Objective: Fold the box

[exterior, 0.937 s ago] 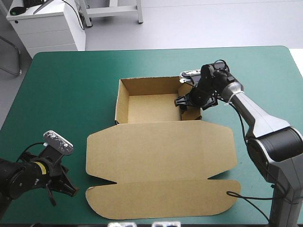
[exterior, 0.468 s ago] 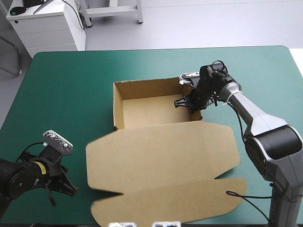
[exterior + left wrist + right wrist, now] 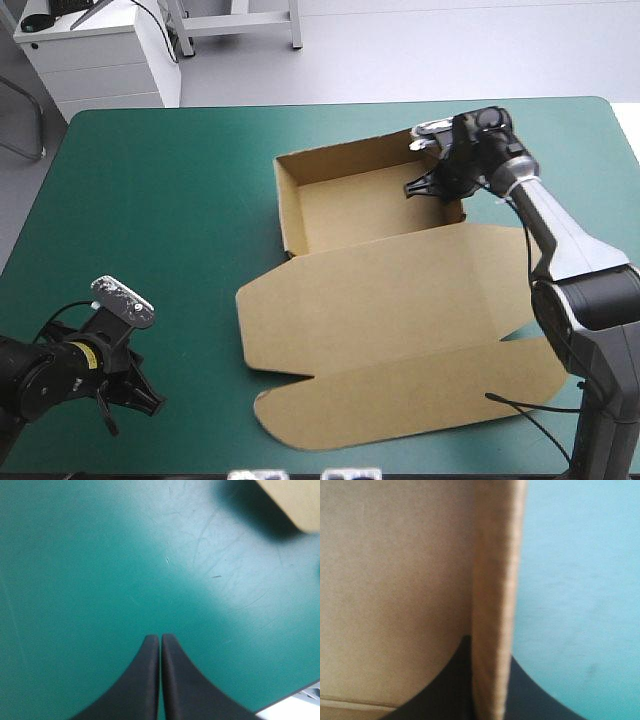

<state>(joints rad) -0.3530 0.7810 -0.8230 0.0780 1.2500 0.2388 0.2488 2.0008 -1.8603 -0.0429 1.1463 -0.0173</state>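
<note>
The brown box (image 3: 380, 300) lies as an open tray with its lid flat toward the front, turned askew on the teal-green cover. My right gripper (image 3: 432, 187) is shut on the box's right tray wall (image 3: 495, 580). One black finger (image 3: 440, 690) sits inside the tray and the other outside it. My left gripper (image 3: 148, 398) rests low near the table's front left corner, well away from the box. Its fingers (image 3: 150, 680) meet in one pointed arch over bare cover, holding nothing. A corner of the box (image 3: 295, 500) shows far ahead of the left gripper.
A wide stretch of teal-green cover (image 3: 150, 200) lies left of the box. The lid's outer flap (image 3: 400, 395) reaches close to the table's front edge and its right side. The table's edge (image 3: 300, 702) runs beside my left gripper.
My right gripper went from open to shut on the tray's right wall. It dragged the box to the right and swung it anticlockwise. The left arm has stayed still.
</note>
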